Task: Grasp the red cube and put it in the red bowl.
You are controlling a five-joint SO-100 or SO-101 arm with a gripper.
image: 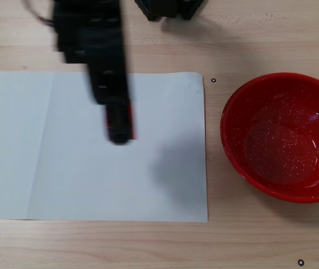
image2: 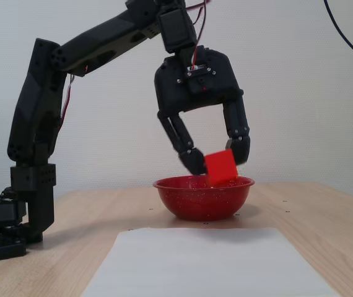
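1. You were working at a hobby or lab-style bench, not a kitchen: a pale wooden table (image: 249, 33) stood against a plain white wall (image2: 300, 93).
2. A white paper sheet (image: 47, 168) lay flat across the left and middle of the frame in the top-down fixed view as a work mat.
3. A black cable (image2: 348, 38) hung at the upper right of the side-on fixed view.
4. Small black dot marks (image: 213, 80) sat on the wood.
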